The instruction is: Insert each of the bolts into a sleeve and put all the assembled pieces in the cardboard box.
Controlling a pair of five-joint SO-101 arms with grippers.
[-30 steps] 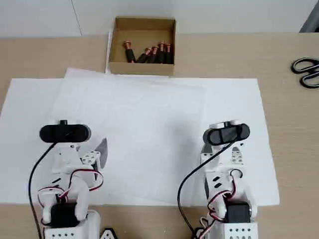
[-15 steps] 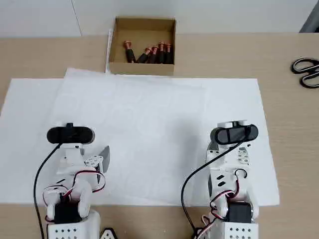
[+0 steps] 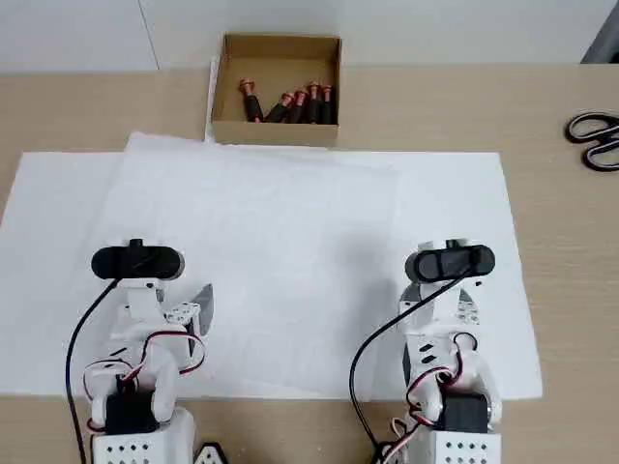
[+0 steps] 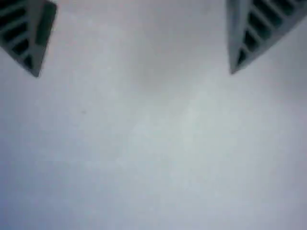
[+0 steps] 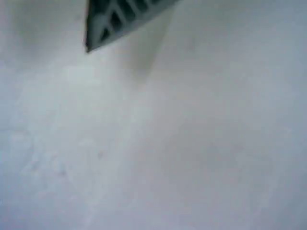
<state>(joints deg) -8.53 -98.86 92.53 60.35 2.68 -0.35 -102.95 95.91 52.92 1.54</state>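
The assembled pieces (image 3: 288, 102), copper bolt heads showing above dark sleeves, lie in a row inside the cardboard box (image 3: 276, 134) at the far edge of the table (image 3: 77, 106), so the task looks about finished. The left gripper (image 4: 133, 71) hangs wide apart and holds nothing over the white sheet (image 3: 290, 242). Of the right gripper (image 5: 98, 38) a single fingertip (image 5: 115, 21) shows close over the sheet, so its spread cannot be told. The likely risks are small: a low fingertip could catch the layered sheet and drag it into the light box, or a further reach could knock the box wall and jolt a bolt loose from its sleeve
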